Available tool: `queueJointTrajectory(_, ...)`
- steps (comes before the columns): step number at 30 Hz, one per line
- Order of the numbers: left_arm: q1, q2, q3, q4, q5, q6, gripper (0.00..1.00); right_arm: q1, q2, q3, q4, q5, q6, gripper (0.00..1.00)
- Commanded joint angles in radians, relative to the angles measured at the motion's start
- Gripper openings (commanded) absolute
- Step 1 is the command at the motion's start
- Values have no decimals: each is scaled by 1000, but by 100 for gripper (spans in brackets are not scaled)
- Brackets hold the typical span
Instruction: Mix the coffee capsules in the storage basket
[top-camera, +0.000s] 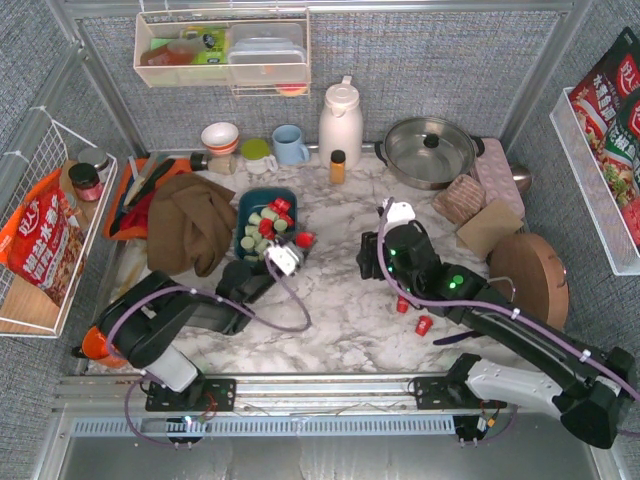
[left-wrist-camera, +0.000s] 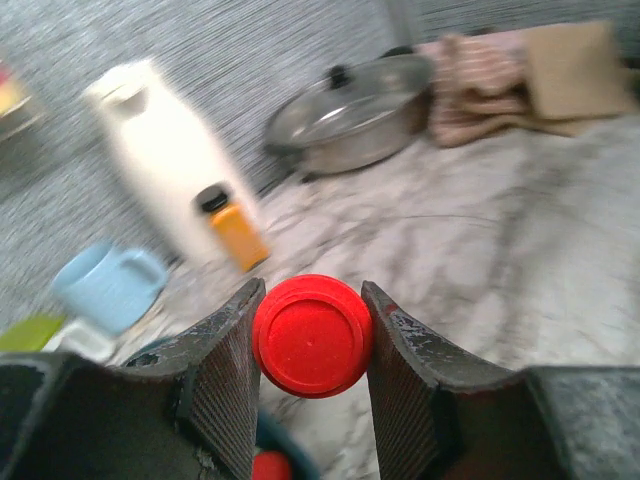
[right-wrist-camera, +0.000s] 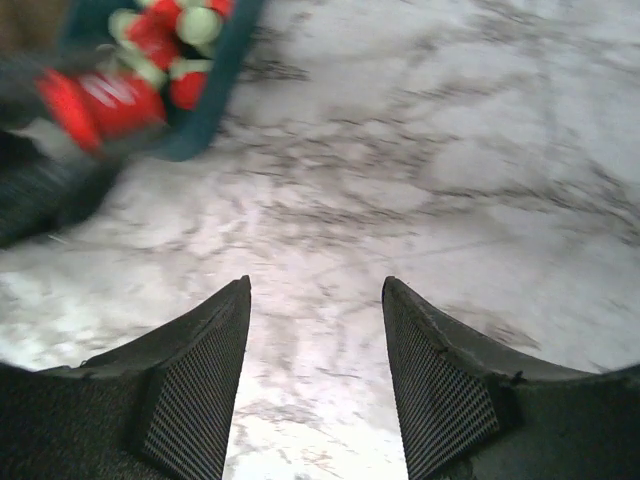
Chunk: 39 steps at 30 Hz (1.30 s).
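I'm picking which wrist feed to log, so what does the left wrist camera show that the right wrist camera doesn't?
Only the left wrist: the white jug, amber bottle, blue mug and lidded pot in the background. Only the right wrist: the right gripper open and empty, and mint capsules in the basket. Both: the marble tabletop and the red capsule pinched in the left gripper, though blurred from the right wrist.

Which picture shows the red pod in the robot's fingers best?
The left wrist view: the red pod sits large and sharp between the left gripper's fingers. The top view shows a small red dot by the basket; the right wrist view, a blurred smear.
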<state>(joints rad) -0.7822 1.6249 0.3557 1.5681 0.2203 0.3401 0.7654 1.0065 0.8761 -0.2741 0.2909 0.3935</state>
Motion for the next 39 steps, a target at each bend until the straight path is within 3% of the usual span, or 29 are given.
queueJointTrajectory(1, 91, -77, 68, -269, -269, -215, 39, -16, 16, -12, -111, 206, -18, 59)
queueJointTrajectory(5, 154, -119, 193, -670, -359, -322, 39, -48, 54, -43, -148, 260, 10, 60)
queueJointTrajectory(15, 156, -175, 193, -927, -395, -363, 41, -134, 180, -90, -155, 253, 89, 61)
queueJointTrajectory(21, 156, -169, 185, -972, -381, -419, 51, -162, 247, -97, -181, 234, 172, 62)
queueJointTrajectory(29, 156, -165, 200, -985, -365, -426, 80, -169, 243, -193, -224, 175, 382, 62)
queueJointTrajectory(37, 154, -252, 162, -891, -393, -373, 86, -169, 211, -310, -146, 105, 431, 57)
queueJointTrajectory(39, 155, -276, 155, -866, -363, -344, 92, -169, 215, -322, -120, 103, 420, 55)
